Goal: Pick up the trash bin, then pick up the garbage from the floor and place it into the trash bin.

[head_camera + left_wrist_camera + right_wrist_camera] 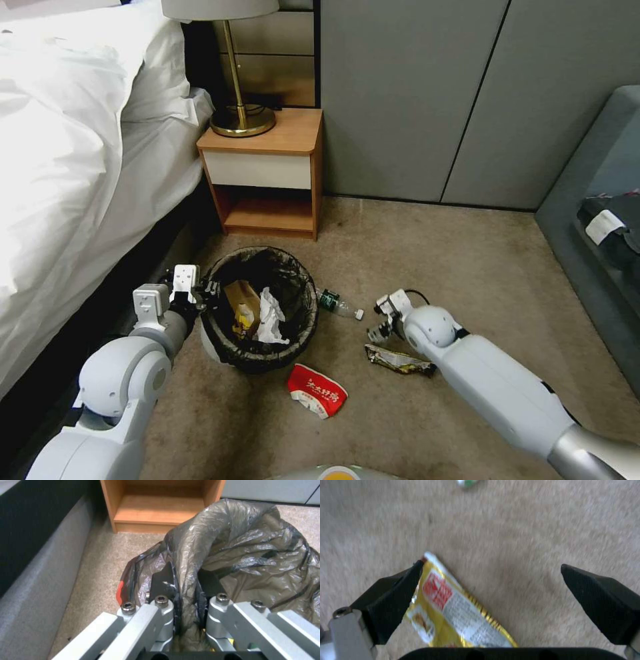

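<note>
The trash bin [301,337], white with a dark bag liner [253,550] over its rim, is in front of the nightstand. My left gripper [200,291] [185,587] is shut on its rim and liner at the bed side. Inside lie a tan paper bag [241,298] and white tissue [270,319]. My right gripper [382,328] [491,565] hangs open just over the carpet, one fingertip at the end of a yellow snack wrapper [399,361] [453,610]. A red-and-white packet [317,391] lies in front of the bin. To the bin's right lies a small clear bottle [339,306] [466,482].
The bed [73,187] runs along the left, close to my left arm. A wooden nightstand [267,173] [160,507] with a brass lamp [241,113] stands behind the bin. A grey sofa [600,200] is at the right. Open carpet lies between the bin and the sofa.
</note>
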{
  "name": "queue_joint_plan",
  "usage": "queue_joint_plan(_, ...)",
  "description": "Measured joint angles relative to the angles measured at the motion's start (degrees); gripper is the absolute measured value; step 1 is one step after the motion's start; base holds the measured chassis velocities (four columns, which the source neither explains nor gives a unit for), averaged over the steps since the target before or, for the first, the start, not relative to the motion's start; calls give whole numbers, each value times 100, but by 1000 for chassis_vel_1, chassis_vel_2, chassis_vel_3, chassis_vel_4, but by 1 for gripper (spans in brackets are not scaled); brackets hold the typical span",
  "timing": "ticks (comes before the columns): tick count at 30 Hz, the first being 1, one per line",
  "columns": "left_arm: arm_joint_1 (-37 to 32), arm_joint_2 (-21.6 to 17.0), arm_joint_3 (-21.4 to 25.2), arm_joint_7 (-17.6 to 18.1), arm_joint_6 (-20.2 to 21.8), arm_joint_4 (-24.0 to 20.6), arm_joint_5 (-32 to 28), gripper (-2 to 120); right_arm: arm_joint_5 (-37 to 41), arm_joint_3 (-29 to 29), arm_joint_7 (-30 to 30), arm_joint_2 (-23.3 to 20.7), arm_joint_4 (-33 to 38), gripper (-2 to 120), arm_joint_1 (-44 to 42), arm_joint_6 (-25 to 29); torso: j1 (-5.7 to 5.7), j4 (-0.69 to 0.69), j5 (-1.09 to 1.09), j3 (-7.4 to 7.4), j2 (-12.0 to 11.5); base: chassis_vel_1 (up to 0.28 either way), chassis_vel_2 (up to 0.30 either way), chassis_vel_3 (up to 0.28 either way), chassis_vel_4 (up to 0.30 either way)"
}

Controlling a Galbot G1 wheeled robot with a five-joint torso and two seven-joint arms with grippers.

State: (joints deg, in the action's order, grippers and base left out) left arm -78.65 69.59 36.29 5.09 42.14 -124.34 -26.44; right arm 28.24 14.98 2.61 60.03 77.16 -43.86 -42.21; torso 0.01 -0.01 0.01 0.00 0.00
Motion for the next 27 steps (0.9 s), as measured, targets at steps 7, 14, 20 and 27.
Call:
queue_joint_plan(7,29,46,-39,-32,-2,59,36,6,-98,140,45,11,-100,100,-195,4,0,1,0,0,0,0,0,0,0)
queue_joint_plan(14,37,36,-30,-49,-9,61,39,6,-133,290,88,88,-155,100,-300,6,0,1,0,0,0,0,0,0,0)
queue_joint_plan(20,66,32,-10,-58,-24,84,34,6,-192,374,69,130,-331,100,-307,9,-1,1,0,0,0,0,0,0,0)
queue_joint_plan(27,92,40,-6,-69,-38,104,30,6,-224,362,29,109,-472,95,-301,23,-1,2,0,-1,1,0,0,0,0)
